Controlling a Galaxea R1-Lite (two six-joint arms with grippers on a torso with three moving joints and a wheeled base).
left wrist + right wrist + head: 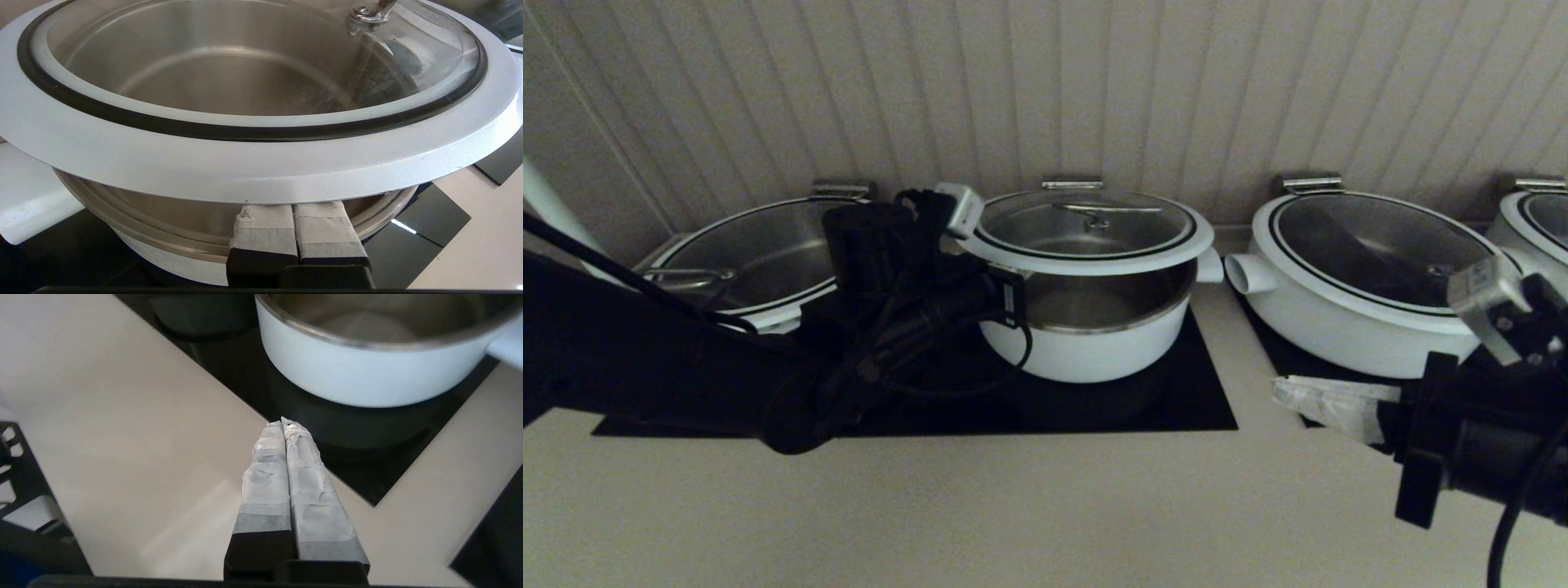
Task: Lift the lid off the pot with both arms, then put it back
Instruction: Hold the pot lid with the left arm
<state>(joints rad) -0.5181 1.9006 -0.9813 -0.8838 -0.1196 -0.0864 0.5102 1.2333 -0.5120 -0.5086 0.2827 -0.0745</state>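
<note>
The lid [1086,233], glass with a white rim and a steel handle, sits tilted above the pot [1094,347], and a gap at the front shows the steel interior. My left gripper [292,208] is shut, its taped fingertips tucked under the lid's rim [261,163] on the pot's left side, above the pot's wall [171,261]. In the head view the left wrist hides those fingertips. My right gripper [1298,396] is shut and holds nothing. It hovers over the counter to the pot's front right, apart from the pot [359,375], with its tips [282,424] by the hob's edge.
Wider white pots with glass lids stand to the left [743,257], to the right [1356,278] and at the far right [1535,220]. The black hob [1192,400] lies under the pot. Beige counter [1013,506] spreads in front, and a slatted wall rises behind.
</note>
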